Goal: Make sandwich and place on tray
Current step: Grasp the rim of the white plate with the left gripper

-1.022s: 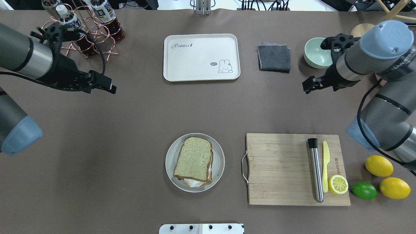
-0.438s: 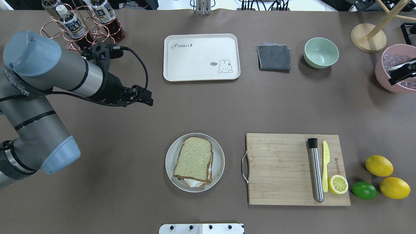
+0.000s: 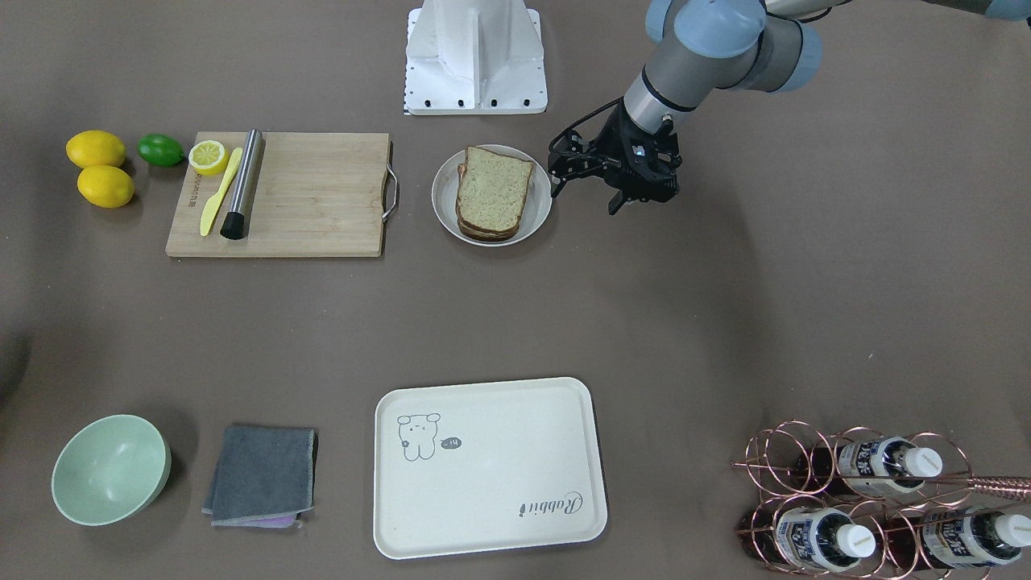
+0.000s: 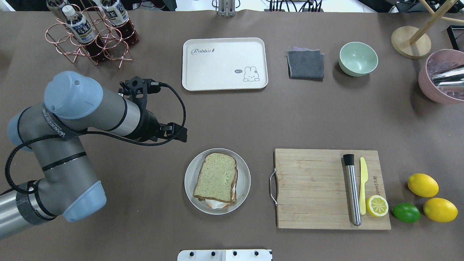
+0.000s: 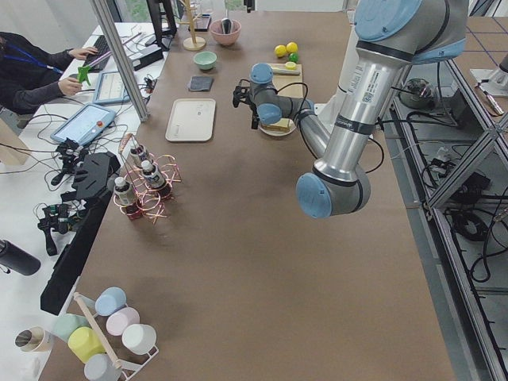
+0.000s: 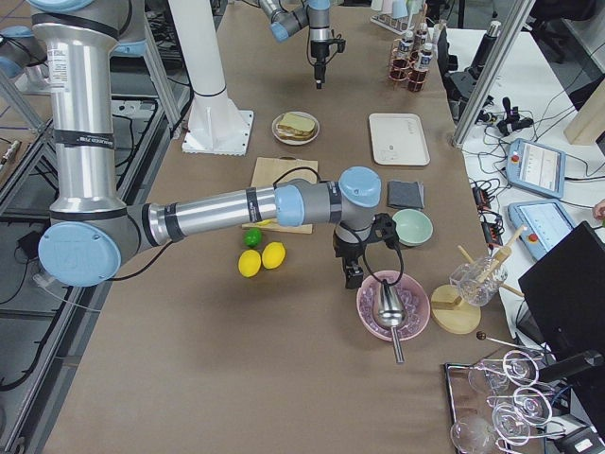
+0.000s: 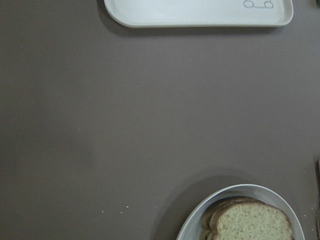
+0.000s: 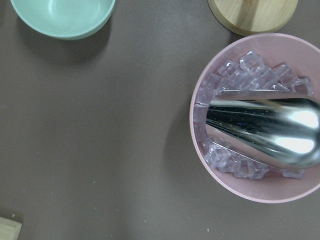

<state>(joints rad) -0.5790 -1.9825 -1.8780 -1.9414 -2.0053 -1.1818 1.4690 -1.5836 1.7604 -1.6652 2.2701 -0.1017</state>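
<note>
- On the round white plate point(image 4: 245, 181), mid-bench point(image 4: 145, 217) toward the robot's side: the sandwich point(image 4: 216, 177), assembled, not on the tray.
- Across the bench from the plate and well apart from it: the tray point(image 4: 224, 63), cream, with a cartoon and "Rabbit" script on it.
- From overhead only: a white lip of fried egg point(image 4: 214, 204) poking out under the bread at the robot-side edge. From the front-facing view instead: the stacked brown crusts of the slices.
- Just beside the plate's rim on the robot's left, pointing down, apart from the sandwich: the left gripper point(image 3: 619, 200). Fingers spread wide open.
- In the left wrist view: only a corner of plate and bread at the bottom, the tray's edge at the top.
- In the exterior right view alone: the right gripper point(image 6: 354, 274), close beside the pink bowl point(image 8: 260, 192); width impossible to tell from there.
- In the right wrist view: the pink bowl filled with clear ice cubes point(image 8: 235, 67), a steel scoop point(image 8: 270, 130) lying in them (cut off at the overhead view's right edge).
- To the robot's right of the plate: a wooden cutting board point(image 4: 311, 188) carrying a steel muddler point(image 4: 352, 190), a yellow knife point(image 4: 363, 185) and a lemon half point(image 4: 377, 205).
</note>
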